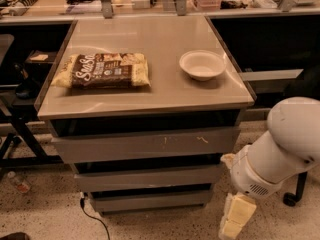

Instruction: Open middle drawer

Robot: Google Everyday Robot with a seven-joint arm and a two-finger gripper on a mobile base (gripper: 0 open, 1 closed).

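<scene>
Square tan cabinet top [150, 91]: smooth, soft sheen. Brown-and-cream crinkled snack bag [102, 70], at 9 o'clock on the top: glossy plastic film. Round white bowl [202, 64], at 3 o'clock: smooth, low gloss. Wide flat gray middle drawer [147, 178]: matt, smooth face, material unclear. Bigger gray drawer face [145, 144] above it: matt, white scratches. Pale-yellow gripper [234, 219], at 5 o'clock in the view: matt, plastic-looking. White rounded arm shell [280, 149]: smooth semi-gloss plastic. Speckled floor [45, 209]: stone-like.
</scene>
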